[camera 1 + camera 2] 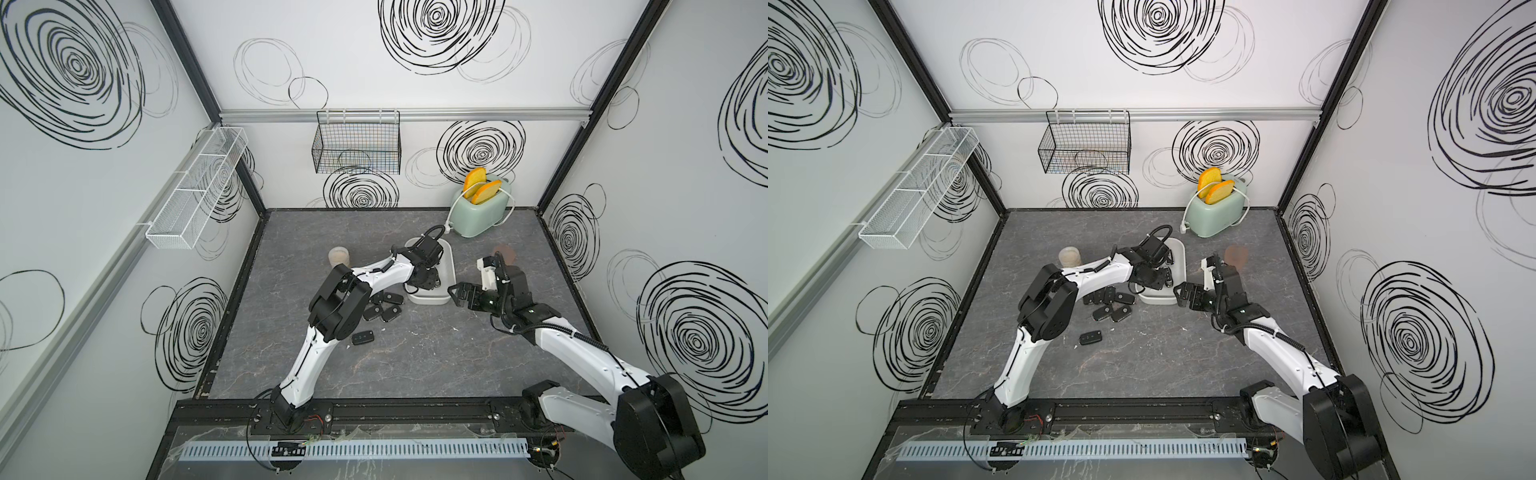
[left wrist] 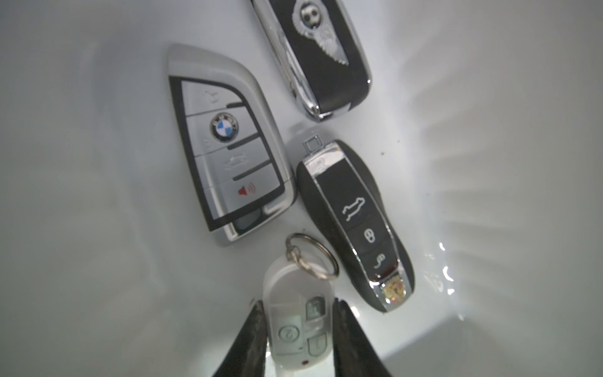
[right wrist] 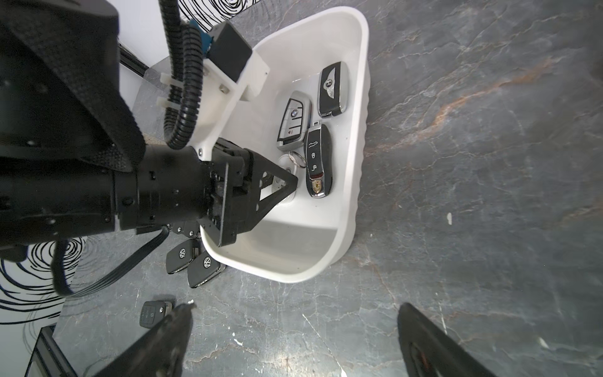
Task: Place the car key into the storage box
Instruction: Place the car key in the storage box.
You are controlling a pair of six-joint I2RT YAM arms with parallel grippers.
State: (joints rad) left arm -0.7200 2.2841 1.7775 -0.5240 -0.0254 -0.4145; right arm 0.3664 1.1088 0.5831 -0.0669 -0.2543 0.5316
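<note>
Grey marbled tabletop [image 1: 415, 374], walled by white panels with black spiral scribbles. In its far half, about midway between left and right edges: white storage box [image 1: 428, 299], long side running front to back. Left gripper [image 2: 299, 310] down inside it, jaws clamped on the sides of a white car key [image 2: 295, 287] with a metal split ring at its free end. Key low in the box; contact with the floor impossible to tell. Flat on the box floor beyond it: silver BMW key [image 2: 225, 143], black Porsche key [image 2: 355, 222] just beside the ring, black Bentley key [image 2: 323, 55] farthest along. Right gripper [image 1: 455, 293] just outside the box's near right corner, jaws spread wide, holding nothing. Left of the box, on the tabletop: huddle of black car keys [image 1: 384, 307], partly under the left arm, and one lone black key [image 1: 362, 337] apart, nearer the front edge. Against the far edge, toward the right corner: mint toaster [image 1: 482, 214] with two toast slices [image 1: 478, 183] standing up
</note>
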